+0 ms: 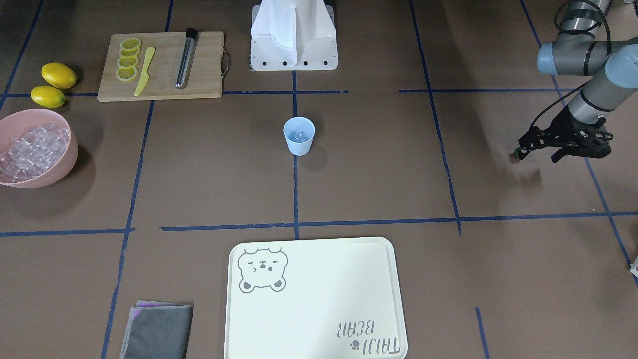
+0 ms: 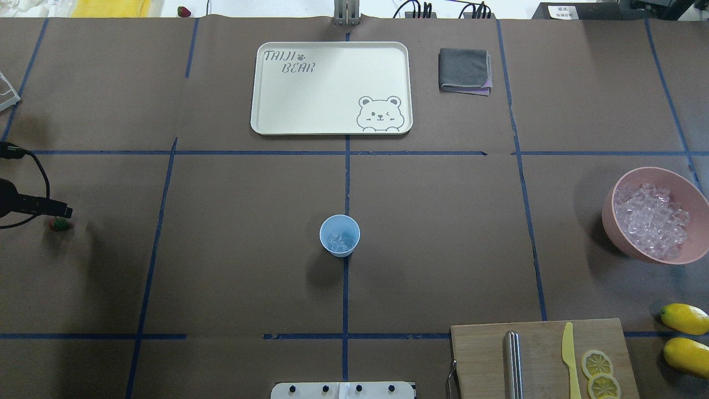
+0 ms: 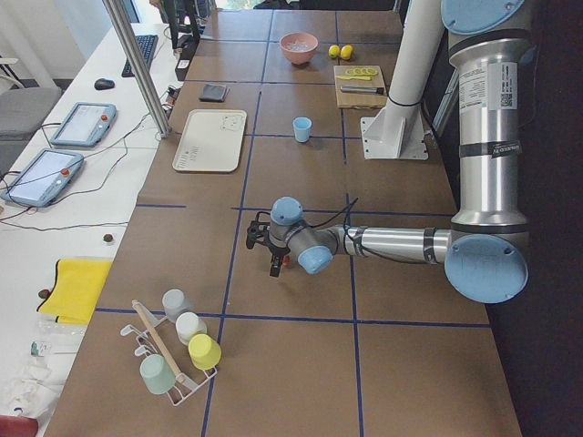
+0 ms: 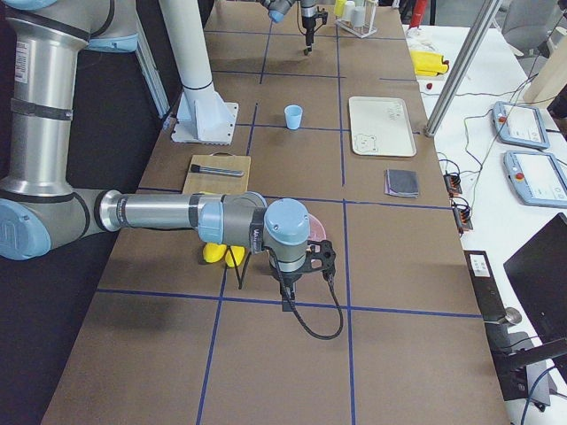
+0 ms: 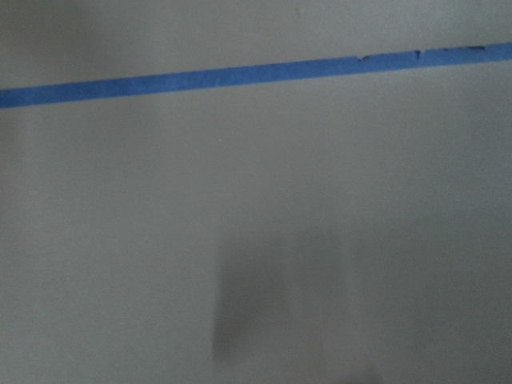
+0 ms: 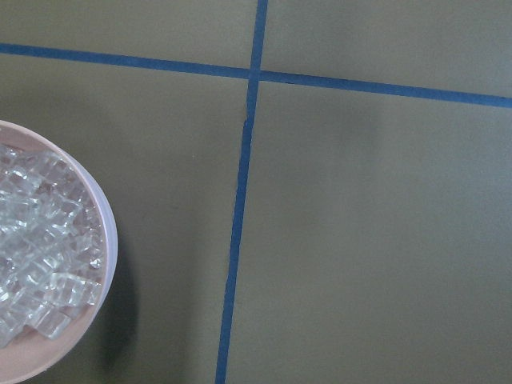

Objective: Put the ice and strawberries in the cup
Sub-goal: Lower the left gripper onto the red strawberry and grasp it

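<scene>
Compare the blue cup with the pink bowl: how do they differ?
The cup is small and light blue; the bowl is large and pink. The cup holds a few ice cubes; the bowl holds a heap. The cup stands alone centrally; the bowl sits near the lemons. Both stand upright, open-topped.

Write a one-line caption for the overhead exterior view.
At centre, light blue cup holding a few ice cubes; strawberry lies far left, pink bowl of ice far right.
</scene>
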Controlling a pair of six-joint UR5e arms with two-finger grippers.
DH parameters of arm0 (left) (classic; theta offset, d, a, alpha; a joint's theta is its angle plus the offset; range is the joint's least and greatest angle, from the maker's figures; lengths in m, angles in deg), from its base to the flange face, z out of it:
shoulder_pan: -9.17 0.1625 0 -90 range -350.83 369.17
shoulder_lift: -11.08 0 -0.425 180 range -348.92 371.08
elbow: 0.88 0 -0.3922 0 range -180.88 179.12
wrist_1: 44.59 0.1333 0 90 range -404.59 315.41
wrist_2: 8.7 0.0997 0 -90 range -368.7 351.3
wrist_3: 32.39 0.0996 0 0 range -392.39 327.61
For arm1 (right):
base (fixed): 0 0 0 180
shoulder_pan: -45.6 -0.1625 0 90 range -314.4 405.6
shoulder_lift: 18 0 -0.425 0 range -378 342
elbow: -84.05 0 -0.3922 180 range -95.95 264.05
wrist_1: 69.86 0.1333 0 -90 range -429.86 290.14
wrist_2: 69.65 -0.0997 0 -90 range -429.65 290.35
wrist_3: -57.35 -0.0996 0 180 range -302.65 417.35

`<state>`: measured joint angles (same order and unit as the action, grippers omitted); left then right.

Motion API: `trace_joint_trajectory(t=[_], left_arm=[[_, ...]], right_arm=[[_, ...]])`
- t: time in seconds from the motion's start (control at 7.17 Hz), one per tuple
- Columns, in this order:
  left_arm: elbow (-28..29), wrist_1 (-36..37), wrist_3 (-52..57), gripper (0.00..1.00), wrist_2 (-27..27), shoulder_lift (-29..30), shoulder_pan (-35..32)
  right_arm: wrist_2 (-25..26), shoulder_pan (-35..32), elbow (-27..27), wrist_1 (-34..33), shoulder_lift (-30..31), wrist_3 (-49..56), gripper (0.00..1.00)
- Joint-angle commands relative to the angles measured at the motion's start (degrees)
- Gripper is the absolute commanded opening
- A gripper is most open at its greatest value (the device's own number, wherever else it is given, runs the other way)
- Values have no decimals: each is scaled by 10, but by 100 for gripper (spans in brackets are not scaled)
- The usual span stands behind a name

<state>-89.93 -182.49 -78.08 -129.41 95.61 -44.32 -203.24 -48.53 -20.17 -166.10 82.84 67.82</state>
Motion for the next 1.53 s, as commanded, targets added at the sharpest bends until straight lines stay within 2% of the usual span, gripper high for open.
trace_joint_trajectory(t=[0.0, 0.7, 0.84, 0.98, 1.12, 1.26, 1.4], left_arm=[[-2, -2, -4, 100, 3, -1, 6], [-7, -1, -4, 97, 8, -13, 27], [-26, -1, -4, 90, 7, -29, 29], [-40, 0, -4, 72, 6, -43, 30], [-40, 0, -4, 70, 7, -43, 30], [-39, 3, -5, 72, 5, -40, 32], [-39, 3, -5, 79, 4, -39, 32]], right_arm=[[0, 0, -1, 0, 2, 1, 99], [0, 0, 1, 0, 3, 0, 99], [0, 0, 1, 0, 3, 0, 99], [0, 0, 1, 0, 3, 0, 99], [0, 0, 1, 0, 3, 0, 99], [0, 0, 1, 0, 3, 0, 99], [0, 0, 1, 0, 3, 0, 99]])
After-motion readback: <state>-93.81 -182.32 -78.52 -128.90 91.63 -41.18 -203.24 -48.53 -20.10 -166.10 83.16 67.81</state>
